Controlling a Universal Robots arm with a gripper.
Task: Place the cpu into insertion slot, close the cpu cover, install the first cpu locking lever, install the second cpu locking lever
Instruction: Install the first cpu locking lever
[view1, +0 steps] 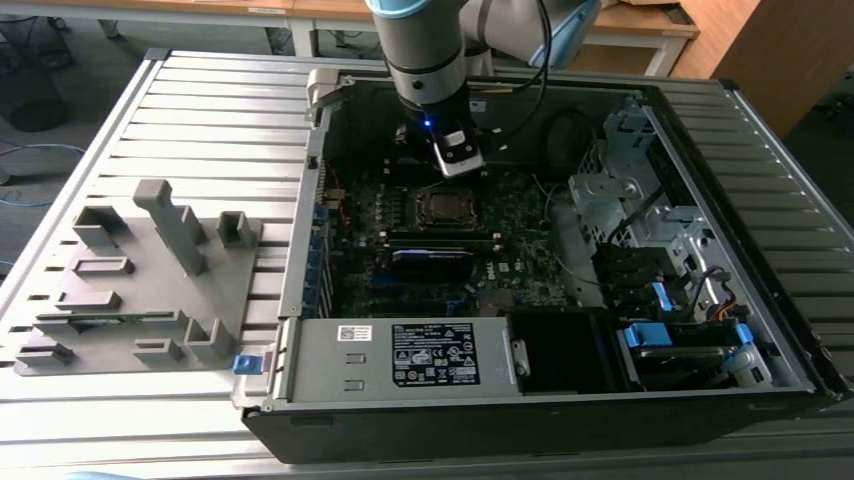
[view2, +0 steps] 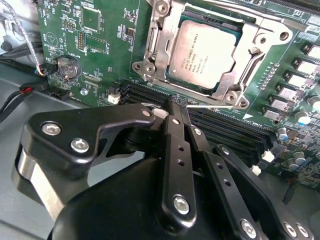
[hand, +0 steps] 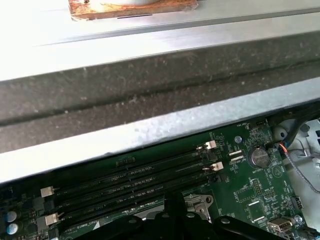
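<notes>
On the slatted grey metal desk (view1: 200, 110) I see the open black computer case (view1: 400, 430), and inside it the dark green motherboard (view2: 95, 45), where the thin silvery square cpu cover (view2: 159, 40) lies closed over the dull silver-grey square cpu (view2: 202, 50) seated in the black insertion slot (view2: 216, 90). The arm's black jaws are together, tips at the end of a thin silver wire locking lever (view2: 220, 106) beside the cover; I cannot tell whether they clamp it.
</notes>
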